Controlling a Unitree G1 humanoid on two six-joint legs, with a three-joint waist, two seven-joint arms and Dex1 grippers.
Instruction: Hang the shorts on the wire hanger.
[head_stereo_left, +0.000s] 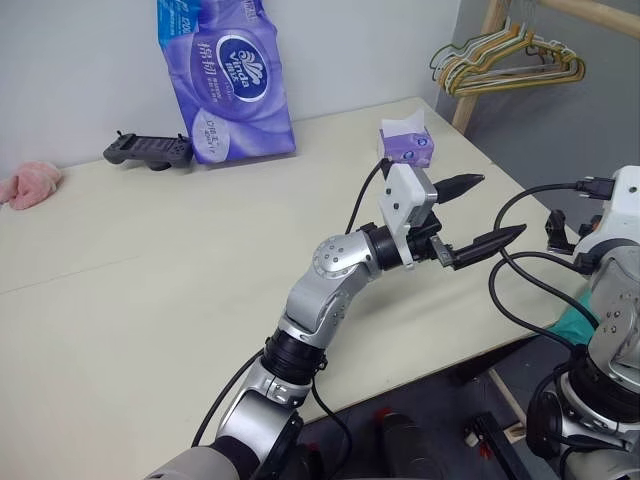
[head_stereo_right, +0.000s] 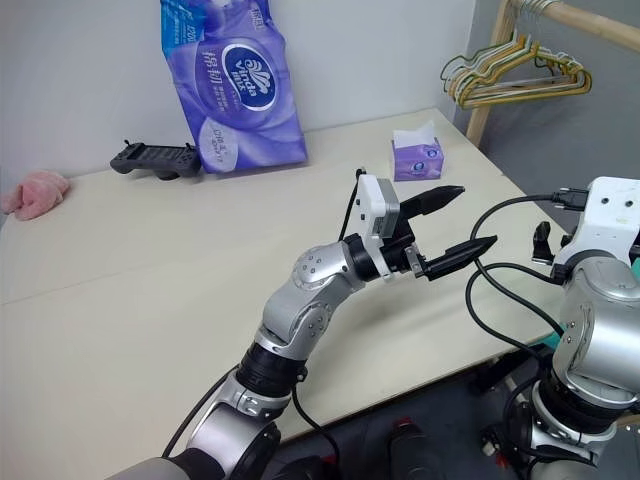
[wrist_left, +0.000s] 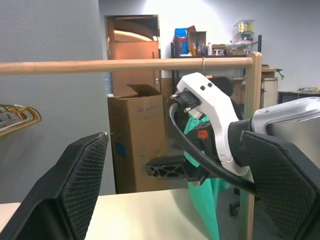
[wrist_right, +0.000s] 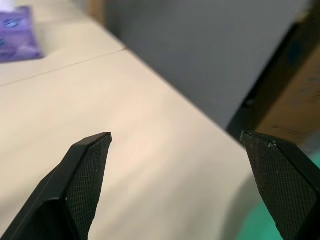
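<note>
Teal-green shorts (wrist_left: 204, 200), purple tissue pack (head_stereo_left: 225, 75), pink cloth lump (head_stereo_left: 30, 184), cream table (head_stereo_left: 150, 300), black mesh-textured fingers (wrist_left: 75, 185)

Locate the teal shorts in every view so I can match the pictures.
Head views: the shorts peek out just past the table's right edge, among the right arm's cables.
Left wrist view: the shorts hang just beyond the table's edge.
Right wrist view: the shorts are a teal patch beyond the table's edge, beside one finger.
Shared landmark: the beige table's edge.
</note>
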